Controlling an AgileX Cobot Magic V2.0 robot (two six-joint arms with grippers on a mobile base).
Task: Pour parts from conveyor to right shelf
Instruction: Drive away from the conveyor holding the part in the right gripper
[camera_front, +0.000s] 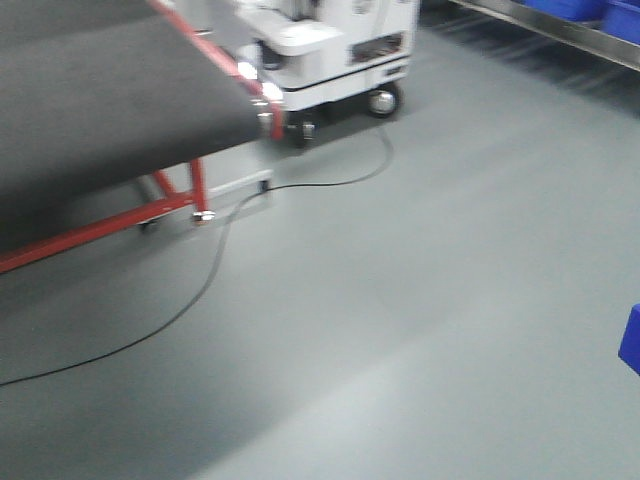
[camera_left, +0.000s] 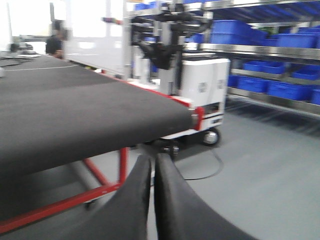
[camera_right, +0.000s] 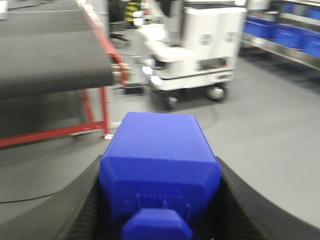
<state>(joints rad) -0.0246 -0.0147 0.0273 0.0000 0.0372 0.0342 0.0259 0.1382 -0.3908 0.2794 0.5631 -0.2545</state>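
I hold one blue block (camera_right: 159, 145) clamped in the right end effector (camera_right: 160, 165), so it is off the conveyor (camera_left: 75, 110). The left end effector (camera_left: 152, 167) is pinched together and empty. The shelf (camera_left: 280, 50) is well apart from me, so I judge that carrying and placing remain. I count one block, one conveyor and one shelf; its blue bins (camera_left: 290, 90) are too blurred to count.

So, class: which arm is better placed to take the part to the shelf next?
Right. The right jaws clamp the blue part, while the left jaws are shut on nothing, facing the conveyor.
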